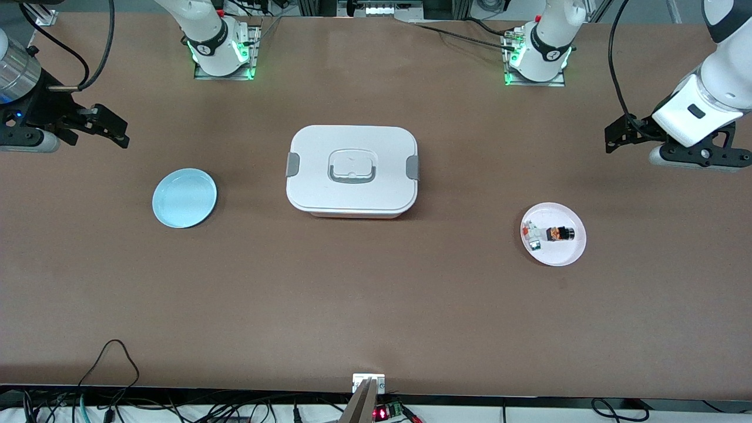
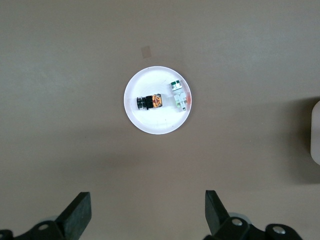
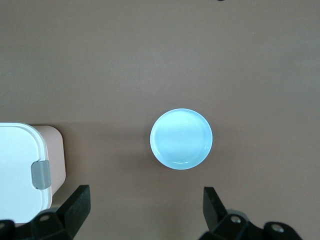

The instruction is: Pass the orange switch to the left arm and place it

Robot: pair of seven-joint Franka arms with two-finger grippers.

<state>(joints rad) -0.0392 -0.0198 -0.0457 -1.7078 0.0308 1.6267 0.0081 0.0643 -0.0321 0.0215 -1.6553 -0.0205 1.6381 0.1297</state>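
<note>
Orange switch (image 1: 559,234) apart from left end effector (image 1: 614,136)

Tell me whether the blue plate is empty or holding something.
Empty: the blue plate shows only bare glazed surface in both the right wrist and front views.

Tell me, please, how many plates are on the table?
2: a blue plate toward the right arm's end, a white plate toward the left arm's end, the box between them.
</note>
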